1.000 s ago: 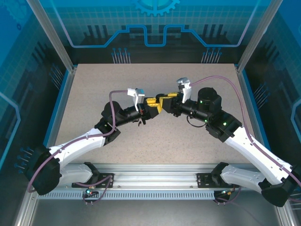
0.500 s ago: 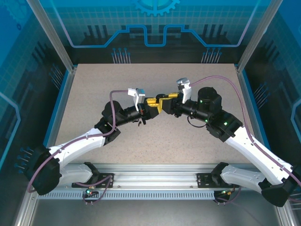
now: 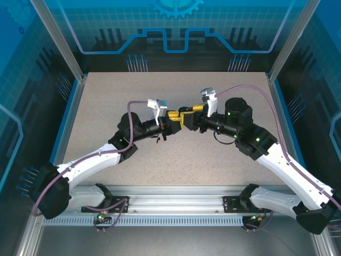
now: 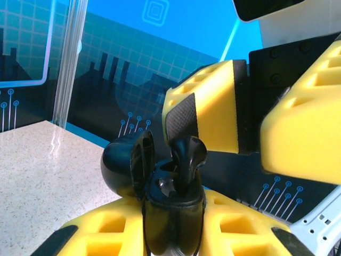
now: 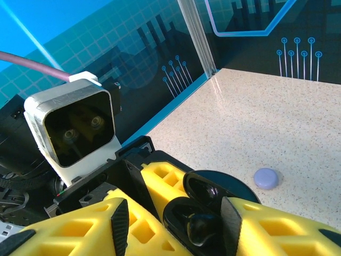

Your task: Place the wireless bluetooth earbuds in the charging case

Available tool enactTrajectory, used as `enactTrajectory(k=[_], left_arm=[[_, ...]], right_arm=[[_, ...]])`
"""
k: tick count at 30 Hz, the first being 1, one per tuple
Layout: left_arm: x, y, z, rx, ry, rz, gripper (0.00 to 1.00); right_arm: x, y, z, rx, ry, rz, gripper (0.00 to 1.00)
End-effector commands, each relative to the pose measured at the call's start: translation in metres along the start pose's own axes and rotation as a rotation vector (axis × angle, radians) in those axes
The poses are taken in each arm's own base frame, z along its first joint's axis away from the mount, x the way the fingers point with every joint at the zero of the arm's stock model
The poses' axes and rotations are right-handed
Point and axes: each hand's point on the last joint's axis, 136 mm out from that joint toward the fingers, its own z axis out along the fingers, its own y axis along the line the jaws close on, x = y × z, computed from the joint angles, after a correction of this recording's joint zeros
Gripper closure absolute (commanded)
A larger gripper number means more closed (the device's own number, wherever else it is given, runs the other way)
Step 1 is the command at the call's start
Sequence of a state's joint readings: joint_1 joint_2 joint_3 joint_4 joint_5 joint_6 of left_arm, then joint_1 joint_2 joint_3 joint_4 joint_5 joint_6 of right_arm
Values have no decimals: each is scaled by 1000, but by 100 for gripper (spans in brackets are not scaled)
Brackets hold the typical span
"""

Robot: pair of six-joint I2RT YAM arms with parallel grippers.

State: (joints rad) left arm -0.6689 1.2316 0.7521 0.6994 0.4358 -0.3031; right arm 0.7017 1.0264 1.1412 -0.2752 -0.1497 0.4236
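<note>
Our left claw clenches the open black charging case; our right claw, jaws parted, should lift straight off the upright earbud.

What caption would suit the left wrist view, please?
A black earbud stands upright in the open black charging case.

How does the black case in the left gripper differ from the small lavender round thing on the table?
The black case is dark; the lavender thing is pale. The black case is clamped in the left gripper; the lavender thing lies free on the table. The black case is open, an earbud in it; the lavender thing looks shut. Both are rounded.
</note>
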Motion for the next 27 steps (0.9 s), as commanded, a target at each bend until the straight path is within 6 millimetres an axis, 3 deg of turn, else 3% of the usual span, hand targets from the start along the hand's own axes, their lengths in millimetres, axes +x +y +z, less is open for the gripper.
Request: enactTrajectory(k=[1, 13, 20, 27], left_arm=[[-5, -6, 6, 28, 10, 39, 95], [-3, -8, 4, 31, 16, 54, 95], [-4, -6, 0, 8, 20, 76, 95], [-7, -7, -2, -2, 16, 89, 95]], right_arm=[[-14, 13, -12, -15, -31, -37, 48], [-15, 6, -20, 41, -23, -55, 46], [-8, -24, -29, 225, 31, -43, 48], [5, -37, -28, 292, 115, -53, 54]])
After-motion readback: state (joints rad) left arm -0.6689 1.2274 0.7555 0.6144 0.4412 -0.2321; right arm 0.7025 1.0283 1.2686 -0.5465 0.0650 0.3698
